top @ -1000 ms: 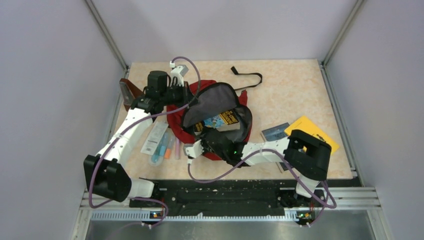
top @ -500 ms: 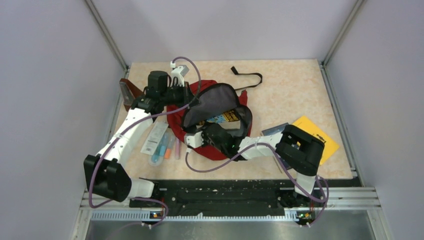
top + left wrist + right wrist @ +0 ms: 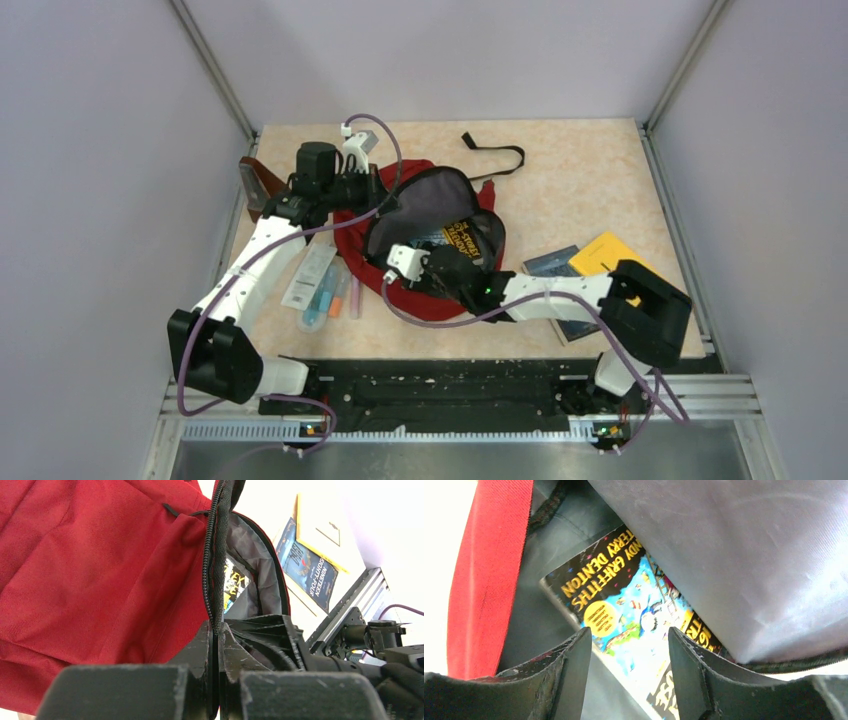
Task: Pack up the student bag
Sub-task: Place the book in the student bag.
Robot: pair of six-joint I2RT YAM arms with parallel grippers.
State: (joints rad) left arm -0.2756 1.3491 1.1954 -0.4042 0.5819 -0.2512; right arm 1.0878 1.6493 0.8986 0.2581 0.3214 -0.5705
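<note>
**Student bag (image 3: 352, 248) open, right gripper (image 3: 629, 650) in its mouth**

Bag lies left of the middle of the table (image 3: 590, 170), its grey-lined mouth gaping. At its far left rim the left gripper (image 3: 216, 635), on an arm reaching far forward, is clamped on the zippered edge. The right arm stretches low across the table, its fingers apart and empty, with a colourful book (image 3: 624, 605) inside just beyond them. A blue book (image 3: 553, 263) and a yellow one (image 3: 603, 250) lie to the right, with bare tabletop beyond.

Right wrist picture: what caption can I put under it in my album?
Open right gripper over an Andy Griffiths book lying inside the red student bag.
</note>
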